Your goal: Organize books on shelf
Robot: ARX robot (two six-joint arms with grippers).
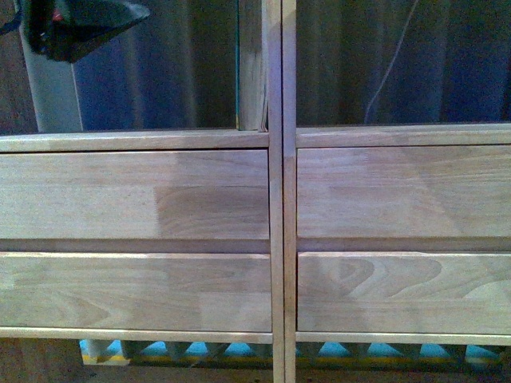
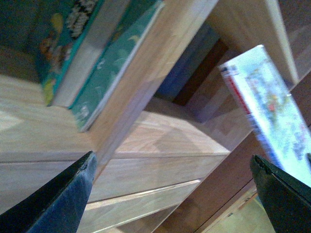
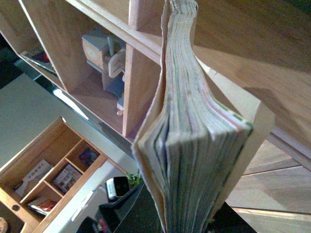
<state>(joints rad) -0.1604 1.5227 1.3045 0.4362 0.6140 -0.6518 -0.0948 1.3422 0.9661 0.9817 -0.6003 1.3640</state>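
I find the right gripper point(image 3: 184, 221) clamped on the thick tan-edged paperback book point(image 3: 194, 145). Its long axis runs straight out from the fingers toward the light natural-wood shelf point(image 3: 141, 82). The left gripper point(image 2: 172, 194) gapes empty, with the thick book just beside one finger.

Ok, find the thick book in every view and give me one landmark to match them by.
Front: not in it.
Left wrist: the thick book is at the right side, blurred.
Right wrist: the thick book fills the centre, page edges toward the camera.
Shared landmark: the shelf, whose light wood shows in all three.
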